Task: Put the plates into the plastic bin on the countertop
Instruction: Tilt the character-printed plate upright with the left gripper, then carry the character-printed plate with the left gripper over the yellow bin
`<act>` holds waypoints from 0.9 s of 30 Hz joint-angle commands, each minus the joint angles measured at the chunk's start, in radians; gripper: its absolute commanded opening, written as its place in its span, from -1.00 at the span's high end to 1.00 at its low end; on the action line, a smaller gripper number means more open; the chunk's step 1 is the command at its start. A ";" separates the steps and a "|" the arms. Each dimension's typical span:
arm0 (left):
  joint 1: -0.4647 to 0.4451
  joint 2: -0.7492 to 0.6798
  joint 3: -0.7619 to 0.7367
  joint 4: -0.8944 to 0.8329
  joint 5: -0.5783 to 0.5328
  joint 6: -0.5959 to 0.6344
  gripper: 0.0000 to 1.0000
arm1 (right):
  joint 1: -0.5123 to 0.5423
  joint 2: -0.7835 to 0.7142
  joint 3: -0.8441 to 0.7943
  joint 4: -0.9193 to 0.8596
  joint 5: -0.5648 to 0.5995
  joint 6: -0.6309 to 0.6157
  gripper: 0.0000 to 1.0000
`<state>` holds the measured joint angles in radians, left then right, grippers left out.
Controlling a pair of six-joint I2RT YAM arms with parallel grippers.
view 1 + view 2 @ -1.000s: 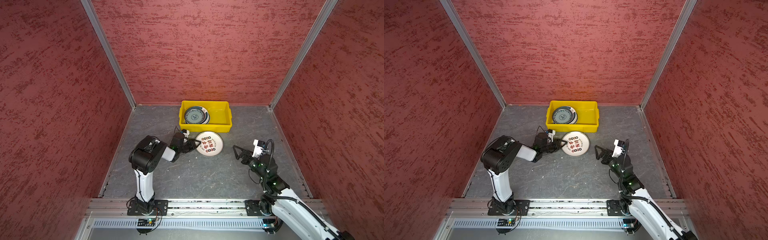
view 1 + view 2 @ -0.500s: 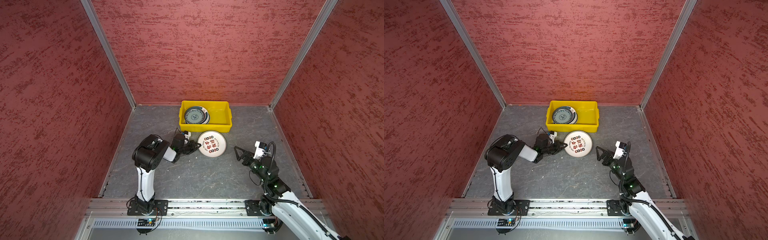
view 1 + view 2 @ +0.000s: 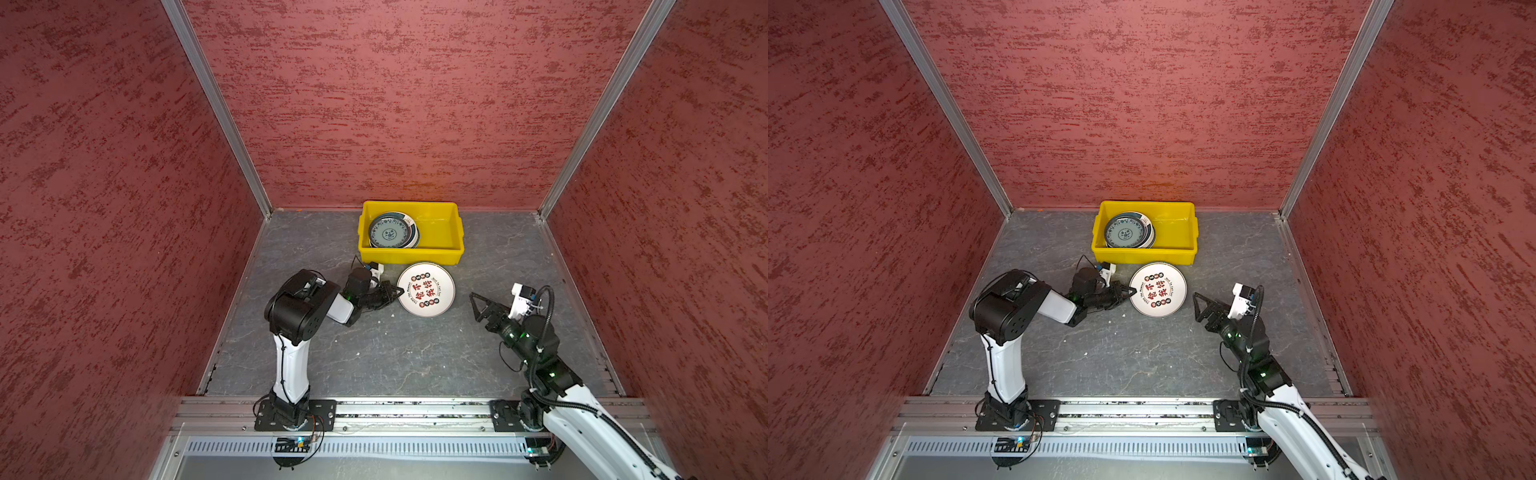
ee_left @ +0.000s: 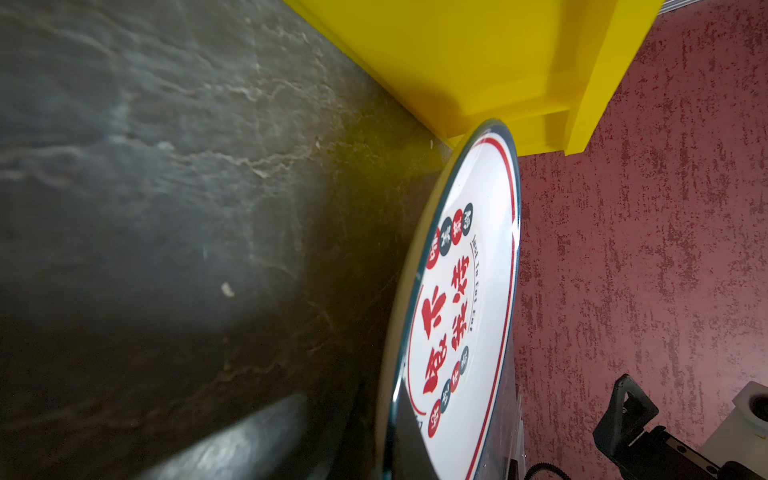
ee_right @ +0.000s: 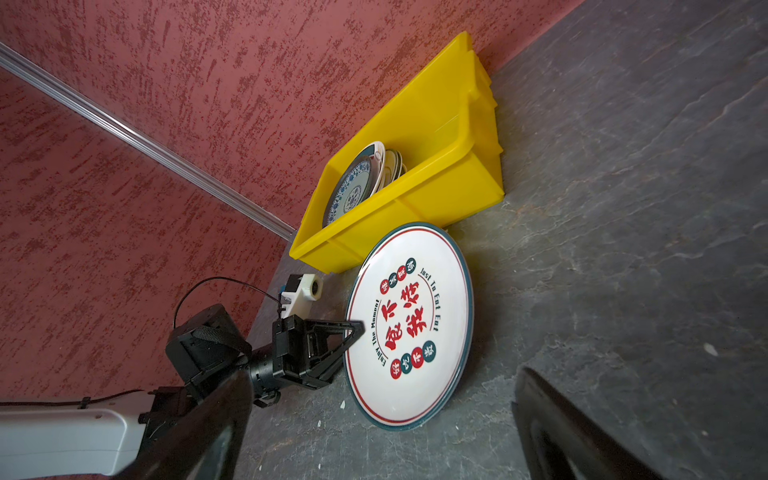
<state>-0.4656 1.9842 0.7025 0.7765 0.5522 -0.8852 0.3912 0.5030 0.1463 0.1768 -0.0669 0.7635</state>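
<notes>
A white plate with red and dark characters (image 3: pixel 426 289) (image 3: pixel 1158 289) sits on the dark countertop (image 3: pixel 374 357) just in front of the yellow plastic bin (image 3: pixel 411 255) (image 3: pixel 1144 255). My left gripper (image 3: pixel 398 291) (image 3: pixel 1132 291) (image 4: pixel 390 457) (image 5: pixel 356 328) is shut on this plate's left rim, which stands raised off the surface. The plate (image 4: pixel 465 311) (image 5: pixel 411 328) tilts, its far edge near the bin wall (image 4: pixel 478 62). A stack of plates (image 3: pixel 390 230) (image 5: pixel 357 187), topped by a blue-patterned one, lies in the bin's left half. My right gripper (image 3: pixel 476 305) (image 3: pixel 1198 305) (image 5: pixel 382 440) hangs open, empty, right of the plate.
Red textured walls close in the left, back and right sides. The bin (image 5: pixel 415 191) stands against the back wall, its right half holding nothing. An aluminium rail (image 3: pixel 395 409) with both arm bases runs along the front. Small pale crumbs dot the countertop (image 5: pixel 623 249).
My left gripper has shut on the plate's left rim and the plate has shifted slightly right, tilting up. The right arm has hardly moved, still open.
</notes>
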 commanded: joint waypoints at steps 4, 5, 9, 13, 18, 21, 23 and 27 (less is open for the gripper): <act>-0.012 -0.084 -0.006 -0.011 0.002 0.009 1.00 | 0.002 -0.004 -0.011 -0.002 0.035 0.012 -0.97; -0.013 -0.096 -0.008 -0.020 0.000 0.014 1.00 | 0.003 -0.004 -0.010 -0.003 0.035 0.013 -0.97; -0.013 -0.142 -0.019 -0.054 -0.018 0.026 1.00 | 0.002 -0.001 -0.015 0.004 0.033 0.020 -0.97; -0.013 -0.195 -0.035 -0.076 -0.044 0.032 1.00 | 0.003 0.008 -0.016 0.007 0.035 0.022 -0.97; -0.011 -0.259 -0.004 -0.176 -0.056 0.084 1.00 | 0.003 0.020 -0.017 0.018 0.030 0.028 -0.97; -0.011 -0.318 0.024 -0.261 -0.079 0.130 1.00 | 0.003 0.023 -0.018 0.016 0.030 0.031 -0.97; -0.011 -0.364 0.052 -0.364 -0.116 0.173 1.00 | 0.003 0.022 -0.024 0.019 0.033 0.035 -0.97; -0.009 -0.430 0.117 -0.502 -0.207 0.251 1.00 | 0.003 0.022 -0.037 0.034 0.034 0.042 -0.97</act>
<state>-0.4736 1.6093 0.7597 0.3580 0.4171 -0.7219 0.3912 0.5262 0.1249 0.1768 -0.0593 0.7906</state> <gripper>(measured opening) 0.075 0.988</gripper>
